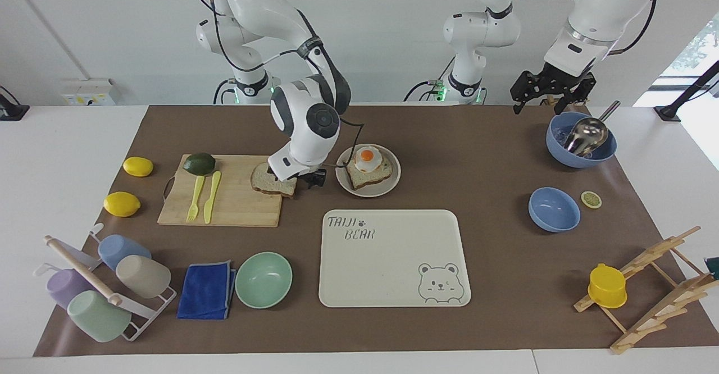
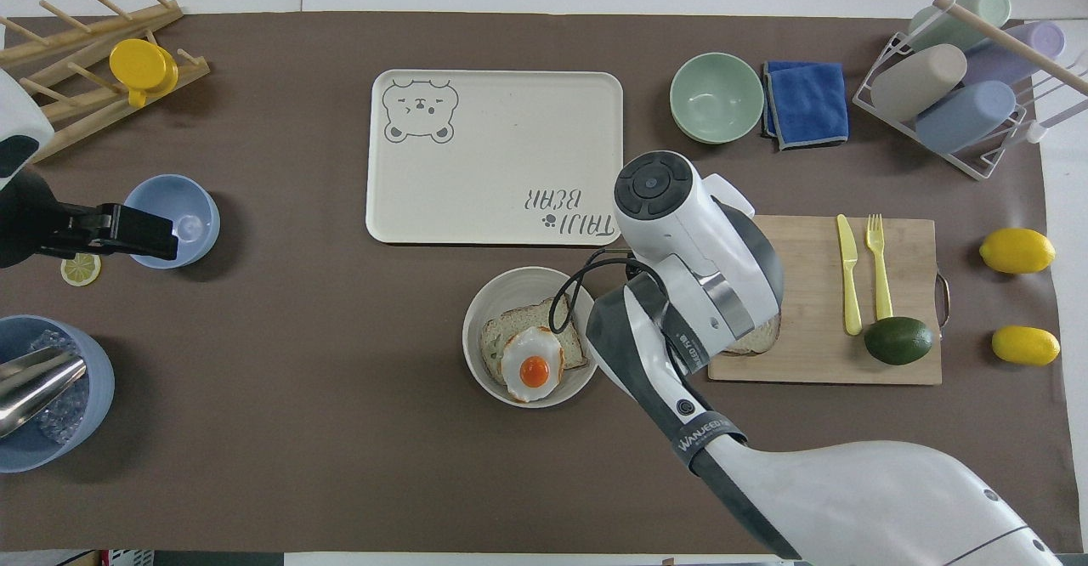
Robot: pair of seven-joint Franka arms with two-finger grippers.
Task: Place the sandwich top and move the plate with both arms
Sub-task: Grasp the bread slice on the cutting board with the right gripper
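Right, your right gripper (image 1: 310, 179) sits low at the plate-side edge of the plain pale-brown bread slice (image 1: 271, 182), which overhangs the bamboo board's (image 1: 236, 205) corner beside the round beige plate (image 1: 386, 186); can't tell its finger state. Left gripper (image 1: 551, 89) waits, fingers spread, empty, over the left arm's end.

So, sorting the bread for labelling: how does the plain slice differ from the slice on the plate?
The plain slice lies bare on the cutting board, partly under the right claw. The plated slice carries a fried egg and sits on the plate. Both are pale with darker crust.
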